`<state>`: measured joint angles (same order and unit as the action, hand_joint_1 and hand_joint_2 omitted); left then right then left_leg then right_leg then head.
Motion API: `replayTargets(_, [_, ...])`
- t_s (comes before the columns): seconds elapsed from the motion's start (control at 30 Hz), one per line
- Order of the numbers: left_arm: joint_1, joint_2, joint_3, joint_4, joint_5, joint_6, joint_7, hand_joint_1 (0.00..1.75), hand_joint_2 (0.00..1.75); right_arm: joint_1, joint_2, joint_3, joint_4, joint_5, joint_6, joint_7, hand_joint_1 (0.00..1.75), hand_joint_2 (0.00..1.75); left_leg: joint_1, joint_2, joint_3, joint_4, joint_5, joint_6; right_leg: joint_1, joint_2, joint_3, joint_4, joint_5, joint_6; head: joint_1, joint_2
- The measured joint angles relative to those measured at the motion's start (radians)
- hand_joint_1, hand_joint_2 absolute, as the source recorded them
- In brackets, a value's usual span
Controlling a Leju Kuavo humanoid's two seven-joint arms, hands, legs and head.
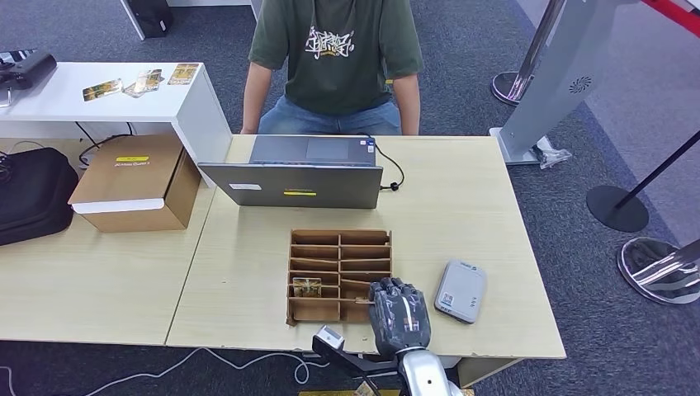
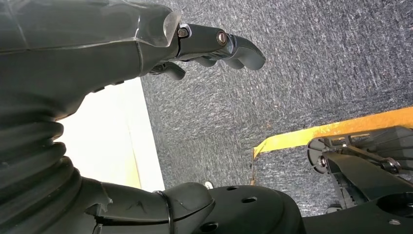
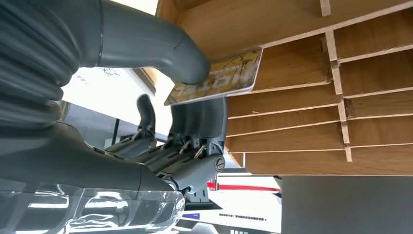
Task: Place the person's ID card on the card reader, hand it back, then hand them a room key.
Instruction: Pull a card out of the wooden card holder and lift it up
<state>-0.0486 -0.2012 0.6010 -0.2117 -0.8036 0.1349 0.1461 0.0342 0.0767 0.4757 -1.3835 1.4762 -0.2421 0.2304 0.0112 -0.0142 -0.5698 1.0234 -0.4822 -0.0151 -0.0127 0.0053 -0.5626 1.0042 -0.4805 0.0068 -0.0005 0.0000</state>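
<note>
My right hand [image 1: 399, 313] reaches into the front right corner of the wooden compartment tray [image 1: 338, 234] on the table. In the right wrist view that hand [image 3: 160, 161] pinches a gold room key card [image 3: 219, 78] between its thumb [image 3: 160, 44] and its fingers [image 3: 199, 122], at the mouth of one slot in the tray [image 3: 302, 107]. Another gold card [image 1: 306, 286] lies in a front left slot. The grey card reader [image 1: 460, 290] lies flat just right of my right hand. My left hand [image 2: 97, 53] hangs beside the table over carpet, fingers apart, holding nothing.
A person [image 1: 334, 58] in a green shirt sits behind the table, with a grey laptop [image 1: 297, 173] between them and the tray. A cardboard box [image 1: 136, 181] and a black bag [image 1: 33, 194] sit at the left. Several cards [image 1: 140, 82] lie on a white counter. Stanchion bases [image 1: 660, 268] stand at the right.
</note>
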Motion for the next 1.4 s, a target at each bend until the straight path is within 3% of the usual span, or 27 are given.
replayTargets(0.07, [0.0,0.0,0.002,0.0,-0.002,0.0,0.0,0.0,1.75,0.0,0.0,-0.001,0.004,-0.007,-0.007,-0.004,1.75,1.75,0.0,0.0,0.0,0.0,0.0,0.0,0.0,0.0,0.0,0.0,0.0,0.0,0.0,0.0])
replayTargets(0.93, [0.0,0.0,0.014,0.0,-0.016,-0.004,-0.007,0.0,1.75,0.014,0.0,-0.013,-0.02,-0.009,-0.093,0.002,1.75,1.75,0.0,0.0,0.0,0.0,0.0,0.0,0.0,0.0,0.0,0.0,0.0,0.0,0.0,0.0])
replayTargets(1.4, [0.0,-0.001,0.017,0.0,-0.026,0.002,-0.018,0.0,1.75,0.054,0.0,-0.066,-0.151,-0.045,-0.203,-0.022,1.75,1.75,0.0,0.0,0.0,0.0,0.0,0.0,0.0,0.0,-0.001,0.0,0.0,0.0,0.0,0.0])
